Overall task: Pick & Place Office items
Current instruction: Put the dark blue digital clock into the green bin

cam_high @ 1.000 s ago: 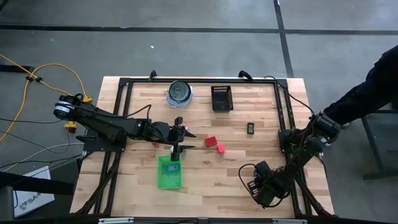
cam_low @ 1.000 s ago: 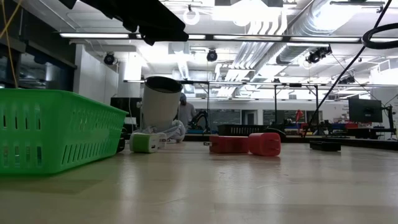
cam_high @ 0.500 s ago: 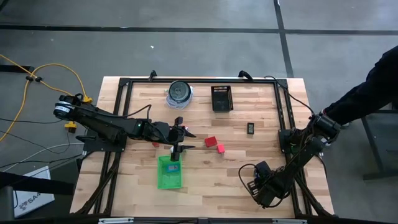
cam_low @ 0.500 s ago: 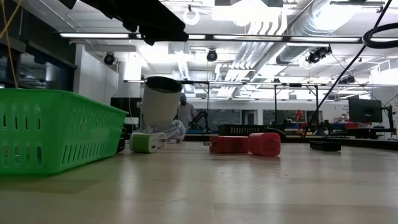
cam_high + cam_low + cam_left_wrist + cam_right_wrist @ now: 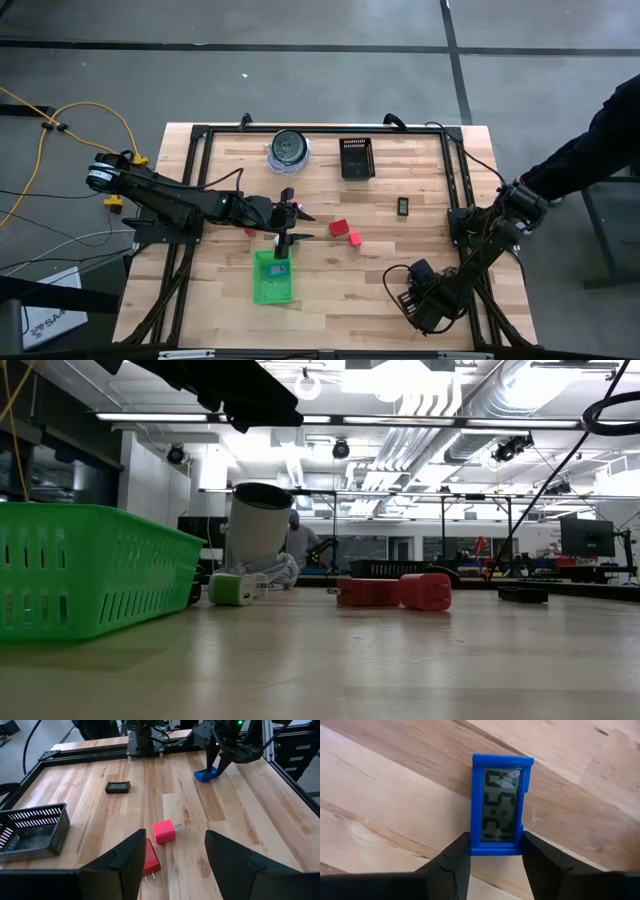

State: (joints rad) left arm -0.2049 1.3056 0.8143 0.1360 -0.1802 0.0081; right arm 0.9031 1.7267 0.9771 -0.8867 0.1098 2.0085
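My right gripper (image 5: 496,870) is at the table's near right (image 5: 413,300), pointing down, shut on a blue rectangular piece with an LCD face (image 5: 501,805). That piece also shows far off in the left wrist view (image 5: 206,773), lying on the wood. My left gripper (image 5: 175,865) is open and hovers mid-table (image 5: 300,225), just beyond the green tray (image 5: 272,280). Two red blocks (image 5: 164,831) (image 5: 150,859) lie flat on the table ahead of its fingers. A small black rectangular piece (image 5: 402,206) lies farther right. A blue piece (image 5: 280,268) lies inside the tray. My right gripper pinches the blue piece between its two fingers (image 5: 457,862), one on each long side near its lower end (image 5: 495,849). The fingers come from above, pointing down. The piece lies flat on the table, face up.
A black mesh basket (image 5: 356,157) and a round clear-and-dark container (image 5: 289,148) stand near the far edge. A white-and-green bit (image 5: 235,588) lies by the green tray. A black metal frame (image 5: 455,160) borders the table. A person's dark sleeve (image 5: 600,150) reaches in at the right.
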